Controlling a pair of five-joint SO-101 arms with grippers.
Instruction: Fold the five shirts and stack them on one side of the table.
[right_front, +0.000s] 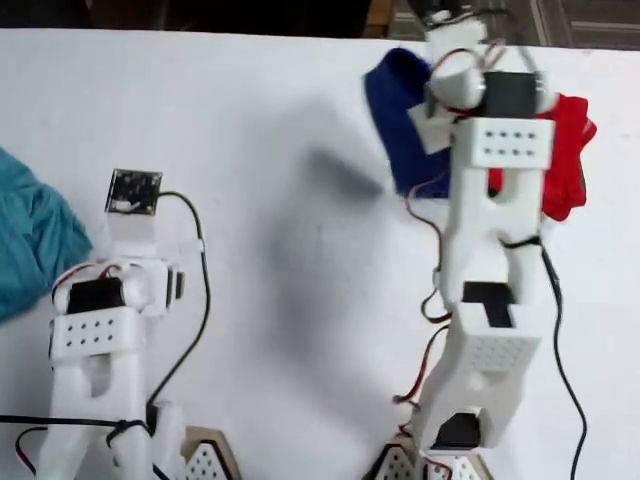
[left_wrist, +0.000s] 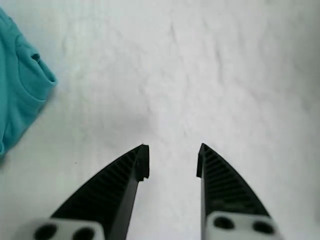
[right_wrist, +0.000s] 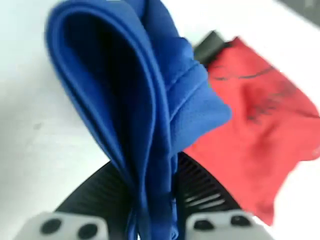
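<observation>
Right gripper (right_wrist: 152, 175) around blue shirt (right_wrist: 125, 75)

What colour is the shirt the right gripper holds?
Blue; the shirt shows best in right wrist view.

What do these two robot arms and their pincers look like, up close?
The left arm and right arm are chunky white shells with rows of small holes and black motor blocks at the joints. Thin red wires and a black cable trail along them. The left gripper ends in two black ribbed fingers tapering to points.
</observation>
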